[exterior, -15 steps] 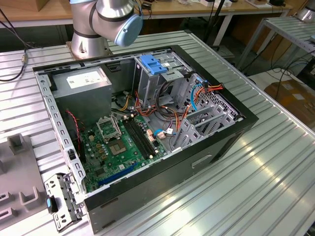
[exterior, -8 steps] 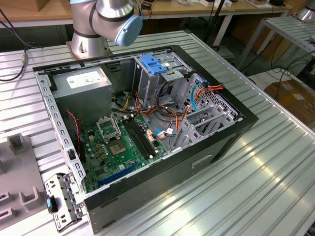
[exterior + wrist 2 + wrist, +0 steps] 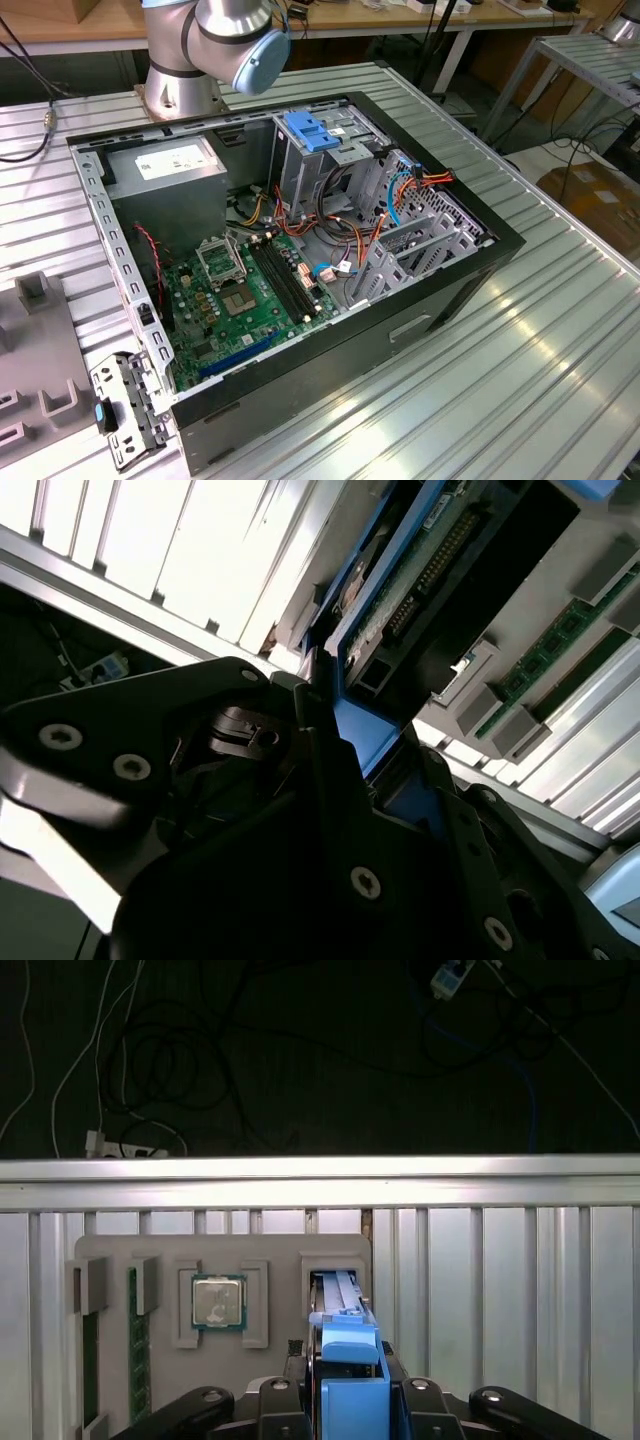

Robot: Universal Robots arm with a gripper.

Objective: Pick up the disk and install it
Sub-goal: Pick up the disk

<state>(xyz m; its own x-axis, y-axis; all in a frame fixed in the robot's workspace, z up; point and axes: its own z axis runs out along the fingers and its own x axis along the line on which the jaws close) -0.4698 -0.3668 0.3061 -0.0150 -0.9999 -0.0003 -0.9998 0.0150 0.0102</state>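
So, in both wrist views the gripper (image 3: 354,1400) is clamped around the disk (image 3: 343,1332): its black fingers (image 3: 300,1385) press on either side of the blue carrier rail with no gap showing. The disk stands on edge in a slot of the grey holder tray (image 3: 270,1250), right next to the pocket holding a processor chip (image 3: 218,1303), with memory sticks (image 3: 138,1340) further along the same tray. Can't tell if it's lifted out of the slot at all. The second wrist view shows the disk's (image 3: 420,570) green circuit-board side with its connector pins. The tray sits on the slatted aluminium table (image 3: 500,1290). In the exterior view the open computer case (image 3: 455,290) lies on its side in front of the arm's base (image 3: 180,85), motherboard (image 3: 240,300) exposed, and its drive cage (image 3: 300,170) with the blue latch (image 3: 308,131) sits beside the power supply (image 3: 165,165).
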